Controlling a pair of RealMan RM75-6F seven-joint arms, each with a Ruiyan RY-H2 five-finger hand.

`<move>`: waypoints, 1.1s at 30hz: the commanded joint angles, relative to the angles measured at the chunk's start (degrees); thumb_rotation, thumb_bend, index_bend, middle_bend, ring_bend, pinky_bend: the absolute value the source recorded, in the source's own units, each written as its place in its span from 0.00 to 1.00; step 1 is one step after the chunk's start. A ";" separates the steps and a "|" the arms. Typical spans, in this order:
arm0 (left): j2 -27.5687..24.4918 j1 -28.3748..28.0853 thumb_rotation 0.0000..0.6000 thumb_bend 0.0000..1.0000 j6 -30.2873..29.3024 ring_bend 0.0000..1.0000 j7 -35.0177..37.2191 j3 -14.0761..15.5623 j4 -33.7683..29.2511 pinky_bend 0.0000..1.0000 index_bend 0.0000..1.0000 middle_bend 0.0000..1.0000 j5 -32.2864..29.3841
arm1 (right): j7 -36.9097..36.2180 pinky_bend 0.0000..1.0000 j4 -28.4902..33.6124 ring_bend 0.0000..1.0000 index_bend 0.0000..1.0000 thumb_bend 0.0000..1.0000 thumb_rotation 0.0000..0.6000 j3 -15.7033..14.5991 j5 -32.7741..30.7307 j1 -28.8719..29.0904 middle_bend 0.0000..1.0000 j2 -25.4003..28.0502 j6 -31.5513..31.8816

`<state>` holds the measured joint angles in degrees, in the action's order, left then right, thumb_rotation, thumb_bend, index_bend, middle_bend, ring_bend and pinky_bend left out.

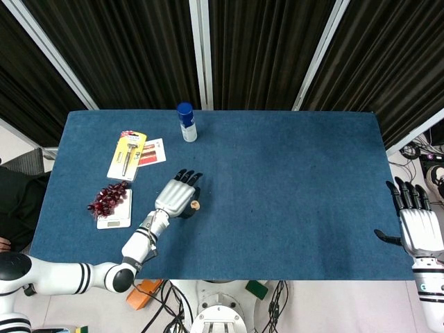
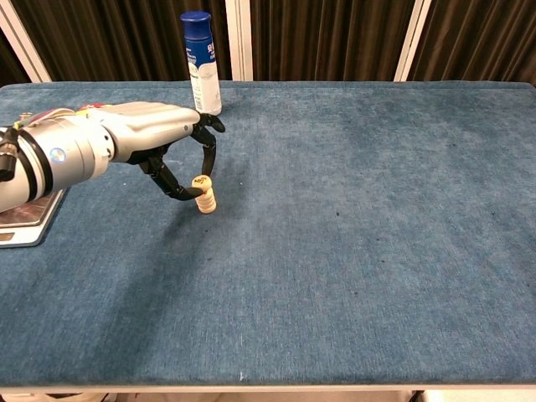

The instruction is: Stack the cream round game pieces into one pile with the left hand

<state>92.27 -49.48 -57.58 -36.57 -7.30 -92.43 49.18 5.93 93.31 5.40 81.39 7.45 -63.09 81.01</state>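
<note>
A short pile of cream round game pieces [image 2: 207,202] stands on the blue table [image 2: 352,251], left of centre. My left hand [image 2: 159,138] arches over the pile and pinches one cream piece [image 2: 201,181] between thumb and a fingertip. That piece is tilted and sits right at the pile's top. From the head view the left hand [image 1: 176,195] covers most of the pile, and only the held piece [image 1: 195,205] shows beside the fingers. My right hand [image 1: 419,223] hangs past the table's right edge, fingers apart and holding nothing.
A blue-capped spray can [image 1: 186,122] stands at the back, also seen as the can [image 2: 199,59] just behind the left hand. A packaged tool [image 1: 127,154], a small card [image 1: 153,151] and a scale with dark grapes [image 1: 111,201] lie to the left.
</note>
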 commanded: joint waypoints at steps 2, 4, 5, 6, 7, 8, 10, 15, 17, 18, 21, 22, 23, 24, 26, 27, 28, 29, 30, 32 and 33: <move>0.04 -0.04 1.00 0.32 -0.11 0.00 0.00 0.04 0.06 0.00 0.46 0.04 0.01 | 0.02 0.02 -0.02 0.00 0.00 0.09 1.00 0.00 0.01 0.02 0.02 -0.02 -0.02; 0.04 -0.09 1.00 0.32 -0.11 0.00 0.00 0.06 0.17 0.00 0.46 0.04 -0.08 | 0.01 0.02 -0.03 0.00 0.00 0.09 1.00 0.02 -0.06 0.03 0.02 -0.04 -0.05; 0.05 -0.12 1.00 0.32 -0.09 0.00 -0.01 0.06 0.22 0.00 0.46 0.04 -0.16 | -0.01 0.02 -0.03 0.00 0.00 0.09 1.00 0.02 -0.08 0.03 0.02 -0.03 -0.06; 0.05 -0.15 1.00 0.32 -0.06 0.00 -0.04 0.07 0.29 0.00 0.46 0.04 -0.26 | 0.00 0.02 -0.01 0.00 0.00 0.09 1.00 0.02 -0.08 0.02 0.02 -0.01 -0.06; 0.05 -0.18 1.00 0.32 -0.02 0.00 -0.08 0.09 0.35 0.00 0.46 0.04 -0.42 | 0.02 0.02 0.00 0.00 0.00 0.09 1.00 0.01 -0.07 0.00 0.02 0.01 -0.04; 0.08 -0.21 1.00 0.32 -0.01 0.00 -0.09 0.10 0.39 0.00 0.45 0.04 -0.49 | 0.02 0.02 0.00 0.00 0.00 0.09 1.00 0.01 -0.08 -0.01 0.02 0.01 -0.02; 0.11 -0.26 1.00 0.32 -0.01 0.00 -0.16 0.16 0.42 0.00 0.45 0.04 -0.58 | 0.03 0.02 -0.03 0.00 0.00 0.09 1.00 0.02 -0.09 -0.01 0.02 0.00 -0.02; 0.21 -0.32 1.00 0.32 -0.15 0.00 -0.29 0.30 0.35 0.00 0.44 0.04 -0.67 | 0.04 0.02 -0.07 0.00 0.00 0.09 1.00 0.00 -0.16 0.05 0.02 -0.02 -0.20; 0.23 -0.33 1.00 0.31 -0.31 0.00 -0.35 0.36 0.31 0.00 0.44 0.04 -0.54 | 0.02 0.02 -0.06 0.00 0.00 0.09 1.00 0.03 -0.17 0.08 0.02 -0.03 -0.21; 0.23 -0.30 1.00 0.31 -0.41 0.00 -0.31 0.39 0.22 0.00 0.44 0.04 -0.43 | 0.02 0.02 -0.04 0.00 0.00 0.09 1.00 0.04 -0.18 0.08 0.02 -0.01 -0.21; 0.18 -0.22 1.00 0.31 -0.73 0.00 -0.26 0.47 0.05 0.00 0.43 0.04 -0.05 | 0.05 0.02 0.00 0.00 0.00 0.09 1.00 0.04 -0.19 0.08 0.02 0.00 -0.21; 0.11 -0.14 1.00 0.31 -0.92 0.00 -0.21 0.49 -0.10 0.00 0.42 0.04 0.12 | 0.04 0.02 0.00 0.00 0.00 0.09 1.00 0.04 -0.18 0.09 0.02 0.00 -0.21; -0.02 -0.06 1.00 0.31 -1.12 0.00 -0.14 0.49 -0.31 0.00 0.41 0.04 0.29 | 0.04 0.02 0.01 0.00 0.00 0.09 1.00 0.03 -0.17 0.08 0.02 0.01 -0.21; -0.21 0.08 1.00 0.31 -1.44 0.00 0.02 0.44 -0.61 0.00 0.39 0.04 0.56 | 0.05 0.02 0.01 0.00 0.00 0.09 1.00 0.04 -0.17 0.08 0.02 0.02 -0.19; -1.07 0.76 1.00 0.30 -2.68 0.00 0.85 0.22 -1.70 0.00 0.36 0.04 1.52 | 0.00 0.02 0.02 0.00 0.00 0.09 1.00 0.08 -0.23 0.06 0.02 0.09 -0.17; -1.65 1.24 1.00 0.30 -3.40 0.00 1.50 0.04 -2.31 0.00 0.34 0.04 1.96 | -0.05 0.02 0.05 0.00 0.00 0.09 1.00 0.09 -0.25 0.06 0.02 0.15 -0.18; -2.64 2.04 1.00 0.30 -4.50 0.00 2.55 -0.21 -3.30 0.00 0.32 0.04 2.59 | -0.12 0.02 0.05 0.00 0.00 0.09 1.00 0.10 -0.27 0.05 0.02 0.26 -0.19; -3.55 2.75 1.00 0.30 -5.38 0.00 3.44 -0.32 -4.16 0.00 0.31 0.04 3.20 | -0.18 0.02 0.04 0.00 0.00 0.09 1.00 0.11 -0.28 0.03 0.02 0.34 -0.18; -4.62 3.51 1.00 0.30 -6.26 0.00 4.33 -0.32 -5.09 0.00 0.30 0.04 3.98 | -0.26 0.02 0.04 0.00 0.00 0.09 1.00 0.12 -0.29 0.00 0.02 0.43 -0.13; -7.45 5.51 1.00 0.30 -8.42 0.00 6.23 0.24 -7.48 0.00 0.29 0.04 6.39 | -0.64 0.02 -0.02 0.00 0.00 0.09 1.00 0.14 -0.30 -0.09 0.02 0.59 -0.04; -8.70 6.47 1.00 0.30 -9.43 0.00 7.06 0.65 -8.45 0.00 0.29 0.04 7.58 | -0.85 0.02 -0.08 0.00 0.00 0.09 1.00 0.15 -0.29 -0.13 0.02 0.65 0.00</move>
<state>86.10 -45.10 -64.79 -31.53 -7.16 -98.63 54.37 5.17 93.27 5.54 81.10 7.35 -62.50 80.97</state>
